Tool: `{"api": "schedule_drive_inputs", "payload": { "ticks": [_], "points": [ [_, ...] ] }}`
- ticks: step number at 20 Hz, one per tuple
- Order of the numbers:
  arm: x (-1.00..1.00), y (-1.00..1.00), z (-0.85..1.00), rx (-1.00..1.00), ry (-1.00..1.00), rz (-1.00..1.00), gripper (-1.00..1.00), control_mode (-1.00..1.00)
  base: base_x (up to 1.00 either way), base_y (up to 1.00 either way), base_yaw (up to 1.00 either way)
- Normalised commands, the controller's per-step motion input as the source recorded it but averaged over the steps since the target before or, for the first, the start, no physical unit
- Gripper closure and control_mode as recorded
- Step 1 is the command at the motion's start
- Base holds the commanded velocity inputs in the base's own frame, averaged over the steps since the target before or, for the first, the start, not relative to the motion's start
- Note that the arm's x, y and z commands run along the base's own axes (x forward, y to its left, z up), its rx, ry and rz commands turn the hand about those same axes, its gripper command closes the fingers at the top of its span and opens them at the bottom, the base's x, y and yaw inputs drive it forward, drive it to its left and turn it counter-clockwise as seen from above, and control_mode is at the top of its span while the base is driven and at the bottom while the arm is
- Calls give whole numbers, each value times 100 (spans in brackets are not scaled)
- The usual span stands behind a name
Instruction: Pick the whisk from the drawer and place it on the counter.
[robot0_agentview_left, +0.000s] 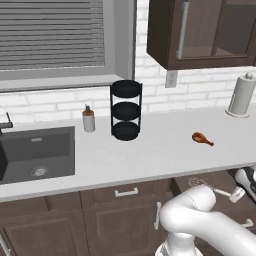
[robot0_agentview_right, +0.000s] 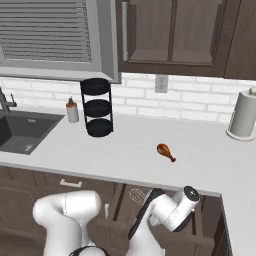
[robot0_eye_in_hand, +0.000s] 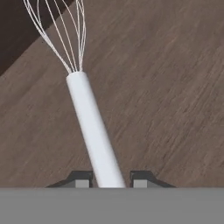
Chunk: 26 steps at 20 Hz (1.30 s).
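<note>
Your gripper (robot0_eye_in_hand: 109, 181) reaches down into the open drawer (robot0_eye_in_hand: 166, 100), its fingertips (robot0_eye_in_hand: 82, 179) straddling the whisk (robot0_eye_in_hand: 92, 127) handle with small gaps on both sides, not clamped. The whisk lies on the drawer's wooden floor, below the counter (robot0_agentview_right: 125, 150).

The arm is bending low in front of the base, its white elbow bulging up in the left base view and its wrist reaching down below the worktop (robot0_agentview_right: 210, 165) edge in the right base view. In the hand view the claw (robot0_eye_in_hand: 110, 180) is pointing downward, its two dark fingertips (robot0_eye_in_hand: 81, 180) sitting apart on either side of the whisk (robot0_eye_in_hand: 94, 135) handle.
</note>
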Motion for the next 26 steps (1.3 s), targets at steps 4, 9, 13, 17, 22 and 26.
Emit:
{"api": "schedule_drive_inputs", "payload": {
  "ticks": [4, 9, 13, 17, 22, 26],
  "points": [
    [-3, 0, 100, -3, 7, 22, 100, -100, 0, 0, 0],
    [-36, 0, 97, -3, -10, 31, 100, -100, 0, 0, 0],
    [-5, 0, 100, 0, -26, 26, 100, -100, 0, 0, 0],
    [8, 1, 93, 0, -26, 14, 100, -100, 0, 0, 0],
    [80, 25, 33, 0, -11, 1, 100, -100, 0, 0, 0],
    [100, 49, 0, -1, 0, 0, 100, -100, 0, 0, 0]
  ]
}}
